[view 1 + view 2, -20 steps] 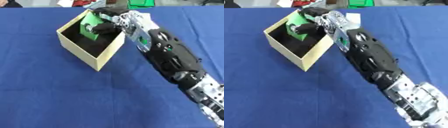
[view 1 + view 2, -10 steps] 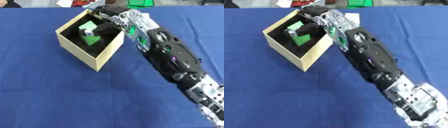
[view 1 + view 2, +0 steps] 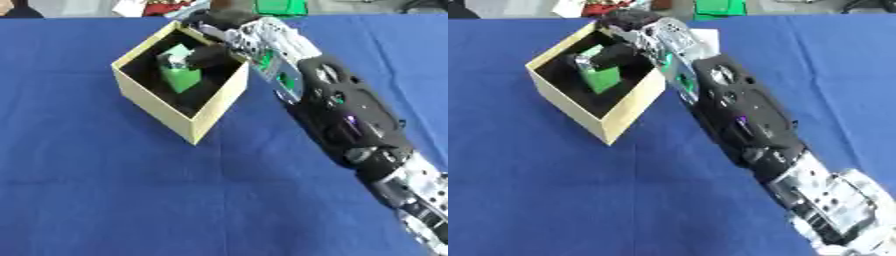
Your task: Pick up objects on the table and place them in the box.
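The right robot hand (image 3: 213, 54) is reaching over the box's (image 3: 206, 116) far right rim, fingers curled down and seemingly pinching the top of the green block (image 3: 180, 74), though the exact contact is hard to make out. The block is sitting inside the box, near the far left corner of the blue surface (image 3: 105, 190), and is slightly tilted. The likely risk is in the withdrawal: if the fingers are snagging the block as they lift, it may be dragged back out, or the arm may nudge the rim and shift the light box. The left robot hand is showing in neither view.
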`<action>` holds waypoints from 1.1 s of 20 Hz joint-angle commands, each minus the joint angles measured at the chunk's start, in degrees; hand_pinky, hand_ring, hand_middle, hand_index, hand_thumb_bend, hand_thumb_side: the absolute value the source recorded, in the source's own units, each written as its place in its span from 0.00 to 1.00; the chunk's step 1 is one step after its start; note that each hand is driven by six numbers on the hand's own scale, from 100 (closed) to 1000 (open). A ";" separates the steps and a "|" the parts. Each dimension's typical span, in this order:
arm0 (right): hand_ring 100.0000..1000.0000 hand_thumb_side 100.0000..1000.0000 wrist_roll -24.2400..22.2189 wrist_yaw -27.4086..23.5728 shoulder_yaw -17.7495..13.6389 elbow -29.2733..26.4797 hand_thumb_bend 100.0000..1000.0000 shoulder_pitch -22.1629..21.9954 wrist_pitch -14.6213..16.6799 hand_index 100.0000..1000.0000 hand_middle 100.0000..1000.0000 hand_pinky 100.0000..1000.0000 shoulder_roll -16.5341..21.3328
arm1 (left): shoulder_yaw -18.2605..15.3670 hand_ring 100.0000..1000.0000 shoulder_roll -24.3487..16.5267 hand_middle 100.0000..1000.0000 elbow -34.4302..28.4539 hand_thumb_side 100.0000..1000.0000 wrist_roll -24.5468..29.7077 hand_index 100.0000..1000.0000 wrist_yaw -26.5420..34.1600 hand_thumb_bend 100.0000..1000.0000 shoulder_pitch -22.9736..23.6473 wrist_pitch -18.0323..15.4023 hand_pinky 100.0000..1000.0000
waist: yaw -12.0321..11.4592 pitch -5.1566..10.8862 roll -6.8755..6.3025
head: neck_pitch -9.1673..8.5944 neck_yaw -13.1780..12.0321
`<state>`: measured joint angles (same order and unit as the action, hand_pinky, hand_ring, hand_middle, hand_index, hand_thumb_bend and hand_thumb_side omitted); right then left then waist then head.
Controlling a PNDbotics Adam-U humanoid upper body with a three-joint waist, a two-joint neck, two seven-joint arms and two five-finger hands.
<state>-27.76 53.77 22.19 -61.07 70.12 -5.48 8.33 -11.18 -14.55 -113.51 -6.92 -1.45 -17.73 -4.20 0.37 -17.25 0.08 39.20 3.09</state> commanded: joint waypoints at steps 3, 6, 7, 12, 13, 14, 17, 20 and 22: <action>0.94 1.00 3.13 -2.00 -2.33 -5.40 0.23 1.31 -0.60 1.00 0.92 0.88 3.48 | -0.31 0.58 -0.51 0.61 -1.08 0.89 0.19 0.69 0.04 0.07 -0.34 -0.02 0.68 | 0.28 1.60 -0.40 | -0.61 -0.51; 0.94 1.00 3.81 -2.49 -3.22 -6.95 0.16 1.09 -1.09 1.00 0.91 0.88 5.58 | -0.37 0.58 -0.58 0.61 -1.08 0.89 0.21 0.69 -0.05 0.07 -0.23 0.00 0.68 | 0.54 1.66 -0.45 | -0.43 -0.77; 0.93 1.00 3.97 -2.62 -3.51 -7.33 0.15 1.00 -1.23 0.99 0.91 0.88 6.37 | -0.39 0.58 -0.60 0.61 -1.08 0.89 0.21 0.69 -0.08 0.07 -0.19 0.00 0.68 | 0.62 1.67 -0.46 | -0.36 -0.84; 0.91 1.00 4.52 -2.71 -4.75 -8.00 0.00 0.38 -1.79 0.95 0.86 0.87 10.58 | -0.52 0.58 -0.73 0.61 -1.08 0.89 0.20 0.69 -0.23 0.07 -0.03 0.01 0.68 | 1.09 1.77 -0.51 | 0.01 -1.26; 0.90 1.00 4.62 -2.72 -4.95 -7.97 0.05 0.24 -1.85 0.94 0.85 0.87 11.28 | -0.55 0.58 -0.77 0.61 -1.08 0.89 0.16 0.69 -0.24 0.07 -0.01 0.00 0.68 | 1.17 1.81 -0.53 | 0.10 -1.33; 0.90 1.00 4.76 -2.74 -5.16 -7.86 0.03 0.06 -1.92 0.94 0.85 0.86 12.15 | -0.58 0.58 -0.83 0.61 -1.08 0.89 0.09 0.69 -0.25 0.07 0.02 -0.02 0.68 | 1.26 1.86 -0.55 | 0.24 -1.36; 0.90 1.00 5.09 -3.05 -5.55 -6.86 0.00 -0.50 -1.83 0.93 0.85 0.86 15.09 | -0.71 0.58 -1.04 0.61 -1.08 0.88 -0.28 0.69 -0.33 0.07 0.24 -0.11 0.68 | 1.51 2.01 -0.60 | 1.11 -1.42; 0.91 1.00 5.15 -3.64 -5.50 -4.99 0.02 -0.71 -1.15 0.94 0.87 0.86 17.85 | -0.79 0.58 -1.24 0.61 -1.08 0.88 -0.56 0.69 -0.45 0.07 0.57 -0.17 0.68 | 1.73 2.12 -0.60 | 2.15 -1.67; 0.93 1.00 4.51 -3.78 -4.98 -3.11 0.09 -0.55 -0.02 0.97 0.90 0.87 19.22 | -0.79 0.58 -1.36 0.61 -1.08 0.88 -0.59 0.69 -0.57 0.07 0.78 -0.17 0.68 | 1.85 2.18 -0.59 | 2.65 -1.91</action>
<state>-23.21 50.50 17.43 -64.58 68.50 -5.98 25.25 -11.54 -14.62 -113.51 -7.29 -1.72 -16.68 -4.34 2.16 -16.54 -0.43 41.27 1.44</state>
